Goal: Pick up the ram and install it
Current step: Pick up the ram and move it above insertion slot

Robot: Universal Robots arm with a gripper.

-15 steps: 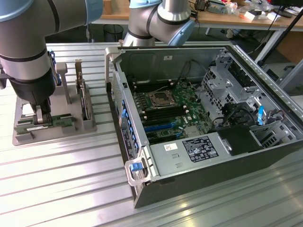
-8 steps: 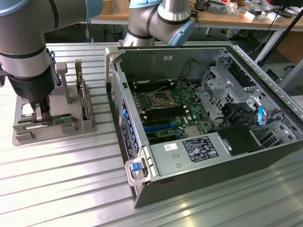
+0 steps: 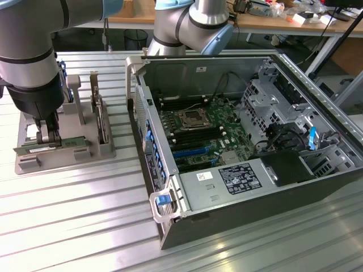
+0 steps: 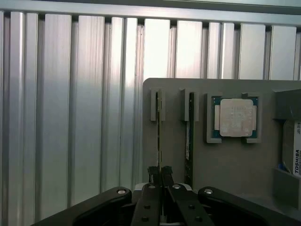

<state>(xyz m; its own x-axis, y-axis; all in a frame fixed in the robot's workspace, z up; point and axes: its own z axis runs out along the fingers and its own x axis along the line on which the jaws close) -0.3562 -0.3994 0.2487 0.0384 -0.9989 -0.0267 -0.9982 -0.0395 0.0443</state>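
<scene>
Of two green memory strips, one stands on edge in the slots of a grey holder, an arrangement that leaves both faces free for thin fingers. Your gripper has its jaws together, clamped on the ram, which is held upright just above its slot. The second strip stands between it and the silver CPU, which lies flat in its own pocket.

In the exterior view, the arm comes straight down over the holder, and the gripper meets the ram near its middle, probably so that it lifts level. The open computer case lies on its side to the exterior view's right of the holder. Its motherboard faces up, likely so that a part can go in from above.

Holder and case rest on a ribbed aluminium table. Behind it run cluttered wooden desks, with a black bin on the floor.
</scene>
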